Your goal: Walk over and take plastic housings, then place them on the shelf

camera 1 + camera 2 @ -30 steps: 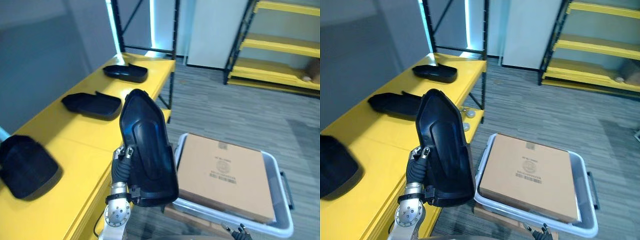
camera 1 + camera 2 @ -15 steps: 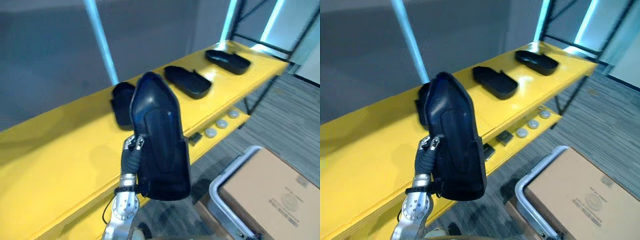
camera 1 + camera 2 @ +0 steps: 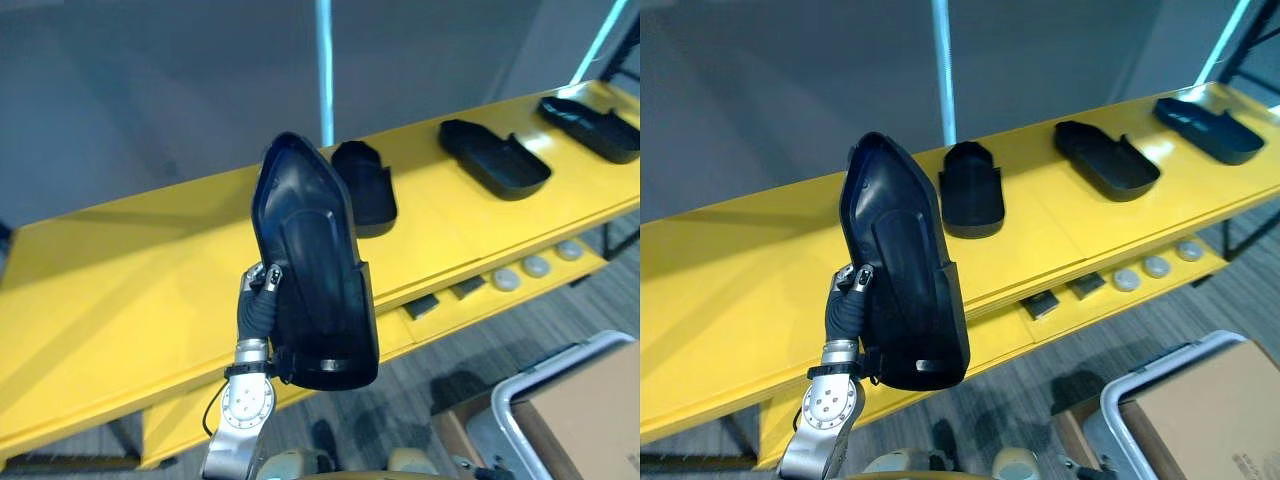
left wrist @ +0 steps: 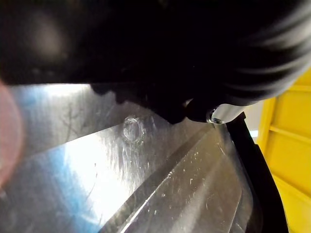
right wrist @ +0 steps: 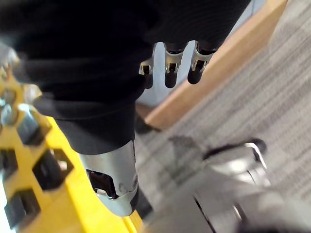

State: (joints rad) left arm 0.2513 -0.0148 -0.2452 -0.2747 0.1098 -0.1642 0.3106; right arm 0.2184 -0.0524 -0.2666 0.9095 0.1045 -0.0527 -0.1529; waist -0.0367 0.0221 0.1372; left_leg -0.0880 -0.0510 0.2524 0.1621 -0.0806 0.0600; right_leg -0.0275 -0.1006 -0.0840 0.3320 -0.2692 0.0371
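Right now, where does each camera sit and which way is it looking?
Eye views: on the head, looking down at the yellow shelf with three housings; the left hand grips the held housing on end.
Left wrist view: close against the held housing's shiny surface, its dark cover showing.
Right wrist view: facing the carpet; right hand relaxed.
Eye and left wrist views share the held housing.

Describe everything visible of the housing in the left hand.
The housing is a glossy black plastic shell, tapering to a rounded tip, with a raised rim and a stepped inner panel. It stands upright, tip up, hollow side toward the head camera, in front of the yellow shelf. The left hand grips its lower left edge.
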